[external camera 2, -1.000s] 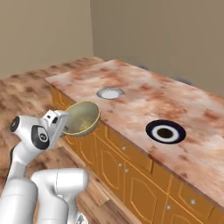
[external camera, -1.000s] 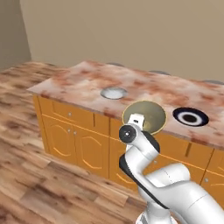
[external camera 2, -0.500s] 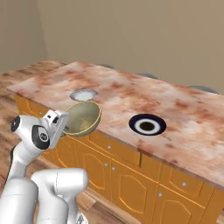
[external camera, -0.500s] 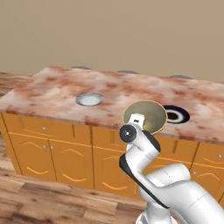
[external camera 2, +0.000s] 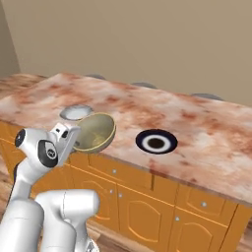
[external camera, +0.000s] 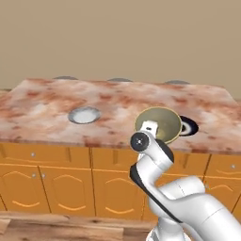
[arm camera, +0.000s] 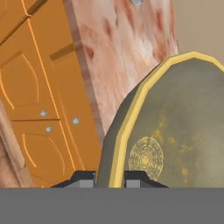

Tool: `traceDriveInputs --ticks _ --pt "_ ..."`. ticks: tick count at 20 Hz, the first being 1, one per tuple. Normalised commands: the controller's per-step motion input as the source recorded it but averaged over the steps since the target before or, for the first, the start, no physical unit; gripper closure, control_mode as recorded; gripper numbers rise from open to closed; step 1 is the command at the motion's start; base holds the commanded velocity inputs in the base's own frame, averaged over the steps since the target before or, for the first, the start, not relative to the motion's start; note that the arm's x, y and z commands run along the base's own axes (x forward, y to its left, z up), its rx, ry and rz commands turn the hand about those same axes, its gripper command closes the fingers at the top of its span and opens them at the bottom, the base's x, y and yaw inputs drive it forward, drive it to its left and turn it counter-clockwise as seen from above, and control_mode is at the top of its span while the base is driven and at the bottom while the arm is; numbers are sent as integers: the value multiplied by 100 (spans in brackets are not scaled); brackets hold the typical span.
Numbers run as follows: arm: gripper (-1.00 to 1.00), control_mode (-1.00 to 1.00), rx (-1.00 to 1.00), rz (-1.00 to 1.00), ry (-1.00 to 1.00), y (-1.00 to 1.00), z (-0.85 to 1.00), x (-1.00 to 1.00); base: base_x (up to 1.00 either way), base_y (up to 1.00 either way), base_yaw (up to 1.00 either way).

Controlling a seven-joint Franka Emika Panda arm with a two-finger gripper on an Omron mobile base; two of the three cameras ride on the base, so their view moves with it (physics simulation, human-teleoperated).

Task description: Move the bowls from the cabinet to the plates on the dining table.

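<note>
My gripper (arm camera: 109,178) is shut on the yellowish rim of an olive-grey bowl (arm camera: 175,131), which is tipped on edge in front of the arm. In the left base view the bowl (external camera: 158,123) hangs over the near edge of the dining table (external camera: 117,101), with the gripper (external camera: 150,127) at its lower rim. It partly hides the dark plate (external camera: 189,126). The pale plate (external camera: 84,115) lies to the left. From the right, the bowl (external camera 2: 96,132) sits just in front of the pale plate (external camera 2: 76,112), with the gripper to its left and the dark plate (external camera 2: 156,142) off to the right. The cabinet is out of view.
The table's orange cupboard base (external camera: 56,181) with arched doors and small knobs faces me, close to the arm. Grey rounded seat tops (external camera: 119,79) peek over the table's far edge. A plain beige wall (external camera: 120,37) stands behind. Wood floor (external camera: 47,228) runs below.
The whole picture has shifted: the base has swung round and now faces the table almost square on. The bowl stays held in the shut gripper, in the same place before the arm.
</note>
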Motion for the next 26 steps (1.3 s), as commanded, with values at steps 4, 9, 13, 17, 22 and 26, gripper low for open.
traceDriveInputs --ticks 4,9,13,17,22,26 --pt "100 100 0 0 0 0 0 0 86 33 -9" --pt "100 100 0 0 0 0 0 0 28 43 -14" --pt "100 100 0 0 0 0 0 0 -18 71 -25" --pt "100 100 0 0 0 0 0 0 -12 76 -48" --pt "100 100 0 0 0 0 0 0 0 64 -46" --pt "100 100 0 0 0 0 0 0 7 54 -16"
